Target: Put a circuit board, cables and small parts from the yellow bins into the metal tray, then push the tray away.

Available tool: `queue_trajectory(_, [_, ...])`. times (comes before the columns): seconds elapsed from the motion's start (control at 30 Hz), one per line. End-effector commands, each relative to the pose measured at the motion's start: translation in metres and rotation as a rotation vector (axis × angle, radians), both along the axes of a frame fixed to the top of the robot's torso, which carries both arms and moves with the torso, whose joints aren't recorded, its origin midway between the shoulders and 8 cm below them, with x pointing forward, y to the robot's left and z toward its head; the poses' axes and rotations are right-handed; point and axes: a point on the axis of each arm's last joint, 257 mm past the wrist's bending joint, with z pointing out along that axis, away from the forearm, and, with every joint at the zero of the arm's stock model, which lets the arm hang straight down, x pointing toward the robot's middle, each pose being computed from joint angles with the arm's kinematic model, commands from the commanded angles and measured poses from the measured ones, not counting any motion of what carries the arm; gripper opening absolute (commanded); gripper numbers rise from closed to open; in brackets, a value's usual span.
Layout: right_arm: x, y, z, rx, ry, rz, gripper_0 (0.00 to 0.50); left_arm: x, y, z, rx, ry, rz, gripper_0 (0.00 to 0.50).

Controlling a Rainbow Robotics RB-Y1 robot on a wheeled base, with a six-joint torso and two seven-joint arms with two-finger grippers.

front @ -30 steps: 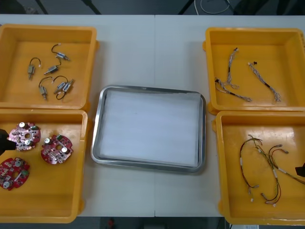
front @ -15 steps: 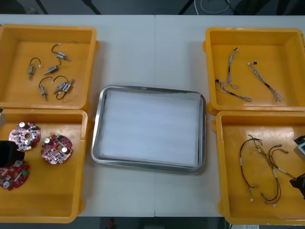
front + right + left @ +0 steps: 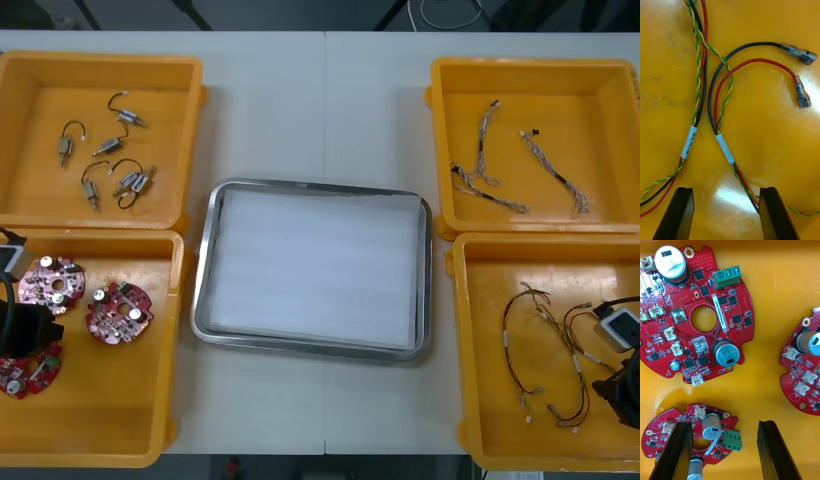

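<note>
Three round red circuit boards (image 3: 118, 312) lie in the near-left yellow bin (image 3: 100, 420). My left gripper (image 3: 20, 326) hangs over that bin's left side, between two of the boards. In the left wrist view the left gripper (image 3: 724, 452) is open, with the edge of one circuit board (image 3: 696, 431) between its fingers and a larger circuit board (image 3: 692, 315) beyond them. My right gripper (image 3: 625, 388) is over the near-right yellow bin (image 3: 500, 440). It stands open (image 3: 726, 213) just above the red and yellow cables (image 3: 724, 148), which run between its fingers.
The metal tray (image 3: 205, 260), white inside, sits in the middle of the table. The far-left bin (image 3: 30, 80) holds several small metal parts (image 3: 105, 160). The far-right bin (image 3: 600, 90) holds twisted blue and white cables (image 3: 510, 160).
Both grippers have come in from the table's sides over the near bins. The left one moved toward the nearest board; the right one moved inward over the cables.
</note>
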Motion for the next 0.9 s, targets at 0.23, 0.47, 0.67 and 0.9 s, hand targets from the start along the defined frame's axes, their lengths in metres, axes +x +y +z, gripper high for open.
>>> queue_trajectory(0.23, [0.02, -0.003, -0.006, -0.034, -0.008, 0.051, 0.5, -0.009, 0.014, -0.019, 0.029, 0.02, 0.02, 0.5])
queue_trajectory(0.47, [0.027, -0.001, -0.012, -0.036, -0.013, 0.054, 0.5, -0.011, 0.016, -0.025, 0.027, 0.01, 0.024, 0.5])
queue_trajectory(0.67, [0.025, -0.002, -0.013, -0.04, -0.008, 0.056, 0.347, -0.014, 0.018, -0.028, 0.028, 0.003, 0.027, 0.5])
queue_trajectory(0.9, [0.018, -0.004, -0.018, -0.04, 0.007, 0.051, 0.0, -0.016, 0.018, -0.03, 0.027, 0.001, 0.025, 0.356])
